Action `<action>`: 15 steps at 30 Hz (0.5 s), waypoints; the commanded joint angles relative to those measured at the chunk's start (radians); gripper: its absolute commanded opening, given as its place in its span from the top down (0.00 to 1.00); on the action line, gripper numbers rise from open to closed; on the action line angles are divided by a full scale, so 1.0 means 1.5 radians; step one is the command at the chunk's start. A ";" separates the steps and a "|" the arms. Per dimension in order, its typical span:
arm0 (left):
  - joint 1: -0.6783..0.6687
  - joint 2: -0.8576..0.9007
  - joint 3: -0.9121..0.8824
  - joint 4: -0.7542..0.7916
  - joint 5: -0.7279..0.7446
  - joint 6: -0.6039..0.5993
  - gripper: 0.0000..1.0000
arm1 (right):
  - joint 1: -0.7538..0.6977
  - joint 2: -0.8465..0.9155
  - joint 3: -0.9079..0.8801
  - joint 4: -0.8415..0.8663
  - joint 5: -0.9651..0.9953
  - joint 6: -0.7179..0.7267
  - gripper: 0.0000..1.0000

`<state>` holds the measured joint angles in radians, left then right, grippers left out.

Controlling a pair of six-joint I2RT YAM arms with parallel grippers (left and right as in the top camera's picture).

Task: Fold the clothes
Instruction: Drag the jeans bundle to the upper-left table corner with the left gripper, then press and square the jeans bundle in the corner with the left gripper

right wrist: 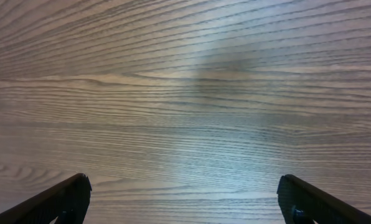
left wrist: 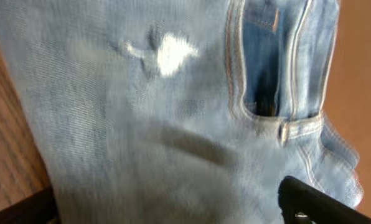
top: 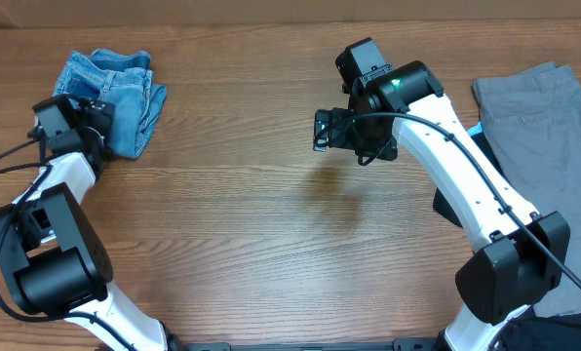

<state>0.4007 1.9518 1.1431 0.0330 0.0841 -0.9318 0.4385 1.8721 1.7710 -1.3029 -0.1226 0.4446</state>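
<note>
The clothes in hand are light blue denim jeans (top: 115,93), folded into a small bundle at the table's far left. In the left wrist view the jeans (left wrist: 173,93) fill the frame, showing a stitched pocket and a frayed white patch. My left gripper (top: 81,122) is at the bundle's near left edge. It is open (left wrist: 167,202), its fingers (left wrist: 319,202) spread wide with denim lying between and under them. My right gripper (top: 324,130) hovers over the bare wooden table (right wrist: 185,93) at centre and is open with nothing between its fingers (right wrist: 61,202).
A grey garment (top: 544,127) lies flat at the far right, partly under my right arm. Dark cloth (top: 573,331) shows at the bottom right corner. Wooden tabletop (top: 271,224) stretches between the two arms.
</note>
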 commanded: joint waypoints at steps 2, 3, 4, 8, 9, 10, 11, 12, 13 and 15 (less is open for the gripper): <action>0.004 -0.011 0.068 -0.126 0.043 0.111 0.00 | -0.001 -0.011 0.010 0.000 -0.009 0.003 0.00; 0.004 -0.022 0.093 -0.196 0.044 0.127 0.00 | -0.001 -0.011 0.010 0.002 -0.009 0.003 0.00; 0.003 -0.028 0.110 -0.241 0.044 0.139 0.00 | -0.001 -0.011 0.010 0.003 -0.009 0.003 0.00; 0.000 -0.051 0.163 -0.367 0.042 0.165 0.00 | -0.001 -0.011 0.010 0.009 -0.009 0.003 0.00; -0.001 -0.058 0.175 -0.385 0.042 0.178 0.01 | -0.001 -0.011 0.010 0.009 -0.009 0.003 0.00; -0.002 -0.065 0.182 -0.390 0.042 0.190 0.04 | -0.001 -0.011 0.010 0.009 -0.009 0.003 0.00; -0.002 -0.074 0.191 -0.397 0.044 0.206 0.06 | -0.001 -0.011 0.010 0.008 -0.009 0.003 0.00; -0.003 -0.081 0.198 -0.405 0.044 0.216 0.15 | -0.001 -0.011 0.010 0.008 -0.009 0.003 0.00; -0.004 -0.090 0.205 -0.411 0.044 0.228 0.34 | -0.001 -0.011 0.010 0.007 -0.009 0.003 0.00; -0.007 -0.103 0.215 -0.429 0.044 0.241 0.80 | -0.001 -0.011 0.010 0.007 -0.009 0.003 0.00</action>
<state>0.4004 1.8675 1.4166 -0.5858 0.1421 -0.6617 0.4385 1.8721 1.7710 -1.2942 -0.1303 0.4450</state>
